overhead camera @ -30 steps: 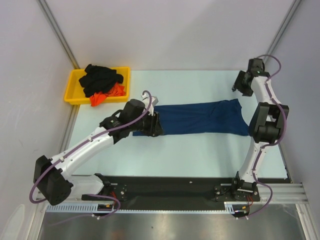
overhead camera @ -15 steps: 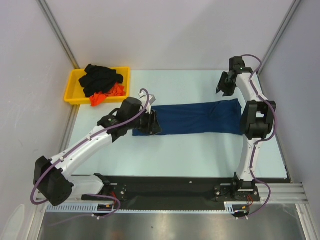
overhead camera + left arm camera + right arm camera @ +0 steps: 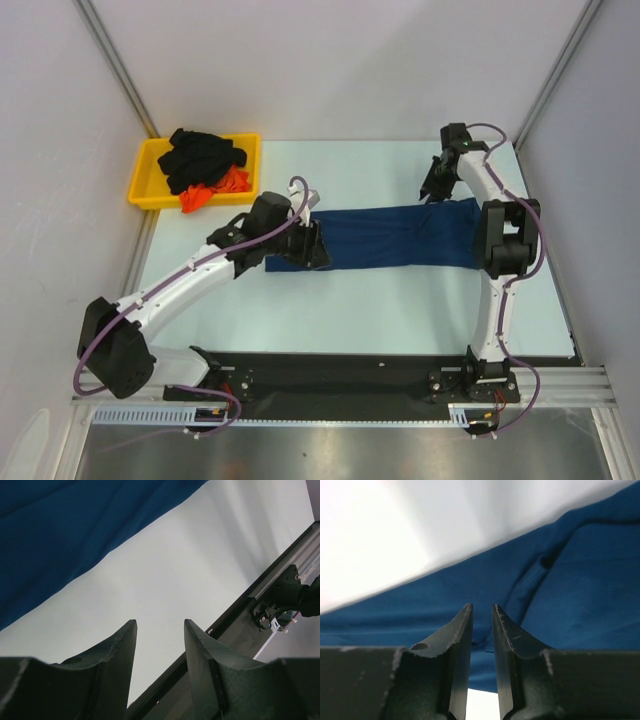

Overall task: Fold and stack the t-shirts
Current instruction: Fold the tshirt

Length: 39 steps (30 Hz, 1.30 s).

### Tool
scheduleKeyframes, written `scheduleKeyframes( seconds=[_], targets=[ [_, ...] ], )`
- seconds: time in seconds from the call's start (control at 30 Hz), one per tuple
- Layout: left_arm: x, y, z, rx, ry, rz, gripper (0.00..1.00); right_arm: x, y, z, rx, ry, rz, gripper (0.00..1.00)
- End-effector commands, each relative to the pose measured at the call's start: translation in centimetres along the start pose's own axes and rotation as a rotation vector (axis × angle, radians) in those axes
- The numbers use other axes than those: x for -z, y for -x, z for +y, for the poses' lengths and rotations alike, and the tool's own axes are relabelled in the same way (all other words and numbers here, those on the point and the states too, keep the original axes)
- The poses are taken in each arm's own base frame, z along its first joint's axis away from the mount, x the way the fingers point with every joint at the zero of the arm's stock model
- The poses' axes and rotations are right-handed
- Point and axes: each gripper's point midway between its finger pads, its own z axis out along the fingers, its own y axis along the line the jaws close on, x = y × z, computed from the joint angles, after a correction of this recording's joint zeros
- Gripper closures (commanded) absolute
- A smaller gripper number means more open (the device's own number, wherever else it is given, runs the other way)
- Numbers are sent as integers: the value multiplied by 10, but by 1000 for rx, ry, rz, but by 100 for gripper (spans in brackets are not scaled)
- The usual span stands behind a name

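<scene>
A navy blue t-shirt [image 3: 400, 235] lies as a long folded strip across the middle of the table; no print shows. My left gripper [image 3: 312, 245] sits over the strip's left end. In the left wrist view that gripper [image 3: 160, 622] is open over bare table, with the navy cloth [image 3: 65, 535] up and to the left. My right gripper [image 3: 432, 190] hovers at the strip's far edge, left of its right corner. Its jaws [image 3: 482, 607] stand a narrow gap apart with nothing between them, just above the wrinkled navy cloth [image 3: 590, 580]. A black t-shirt [image 3: 200, 155] and an orange-red one [image 3: 232, 182] lie bunched in the tray.
The yellow plastic tray [image 3: 140, 188] stands at the table's far left corner. Grey walls with metal posts close in the left, back and right sides. The black base rail [image 3: 340, 375] runs along the near edge and shows as the rail [image 3: 240, 625] in the left wrist view.
My right arm has swung left from the far right edge to the shirt's far edge, left of its right corner, its jaws narrowing. My left arm has shifted slightly right over the shirt's left end.
</scene>
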Motion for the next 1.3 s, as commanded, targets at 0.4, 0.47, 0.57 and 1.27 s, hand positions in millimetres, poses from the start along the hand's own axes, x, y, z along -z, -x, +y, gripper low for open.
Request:
scheduleKeyframes(
  seconds=[0.4,0.47,0.57,1.27],
  targets=[
    [23,14,9,-6,-23,-79,52,-21,-6,-28,-117,-124,25,66],
    [23,13,10,-3,-23,-78,52,-23,-4,-29,-117,-120,18,64],
    [23,12,13,5,-27,-76,52,-29,-3,-32,-130,-120,26,59],
    [24,15,21,31,-15,-74,52,-47,5,-36,-91,-112,30,64]
  ],
)
